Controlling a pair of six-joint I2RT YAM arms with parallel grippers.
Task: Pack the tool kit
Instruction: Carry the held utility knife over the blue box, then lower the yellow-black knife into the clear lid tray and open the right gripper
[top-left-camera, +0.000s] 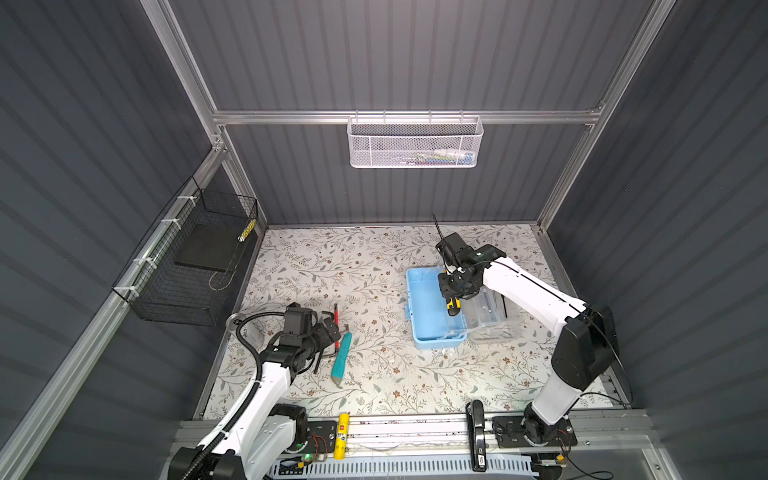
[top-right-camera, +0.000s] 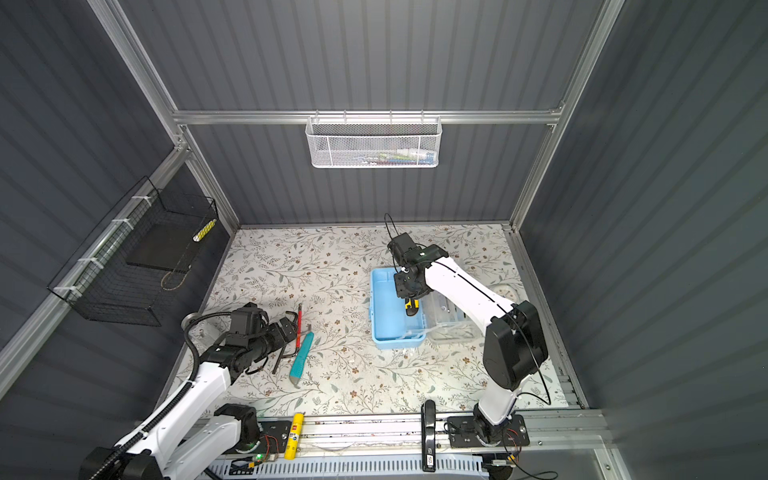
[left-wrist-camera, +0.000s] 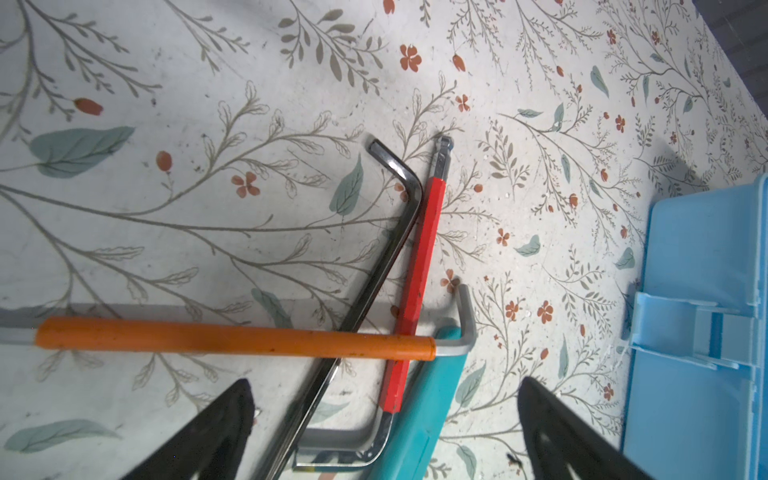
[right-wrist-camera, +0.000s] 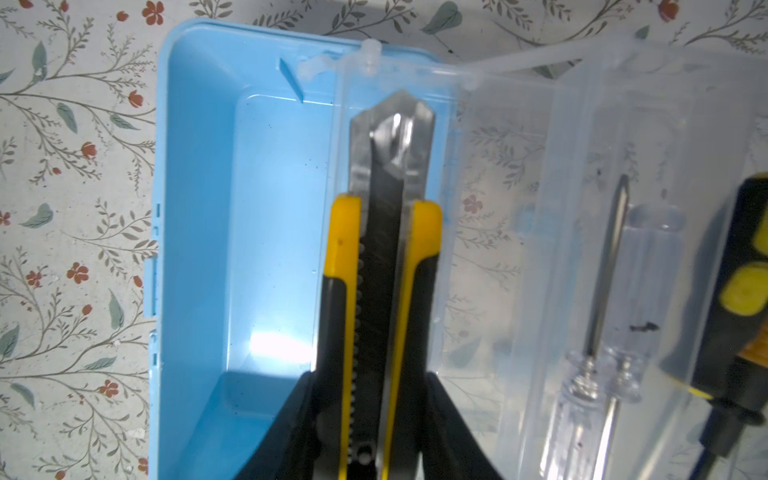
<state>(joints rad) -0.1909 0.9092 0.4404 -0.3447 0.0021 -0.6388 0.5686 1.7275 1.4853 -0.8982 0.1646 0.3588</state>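
Box: the light-blue box (top-left-camera: 428, 322) stands open on the flowered table (top-left-camera: 374, 257), right of centre in both top views.
Lid: the clear lid (top-left-camera: 496, 318) is thrown back along the box's long edge, on the side toward the right arm.
Right gripper: the right gripper (right-wrist-camera: 370, 376) is closed partway on the yellow-black knife (right-wrist-camera: 376, 257), one finger against each flank of the handle. The hold looks firm.
Knife position: held over the box, along the edge where the lid hinges, with its metal nose pointing at a short end wall. In a top view its yellow end sticks out below the gripper. Contact with the box floor: cannot tell.
Screwdrivers: a clear-handled screwdriver (right-wrist-camera: 602, 270) and a black-and-yellow screwdriver (right-wrist-camera: 744, 282) lie side by side at the lid, seen through the plastic. In it or under it: cannot tell.
Left gripper: the left gripper (left-wrist-camera: 384, 382) is spread fully wide and holds nothing. It hangs low above the hex keys on the left of the table.
Hex keys: the orange-sleeved hex key (left-wrist-camera: 232, 336) lies across the dark hex key (left-wrist-camera: 380, 274) and the red-sleeved hex key (left-wrist-camera: 419, 266). They form a loose crossed heap, well apart from the box.
Cutter: the teal cutter (top-left-camera: 343, 357) lies flat beside the heap, and the orange-sleeved hex key overlaps it.
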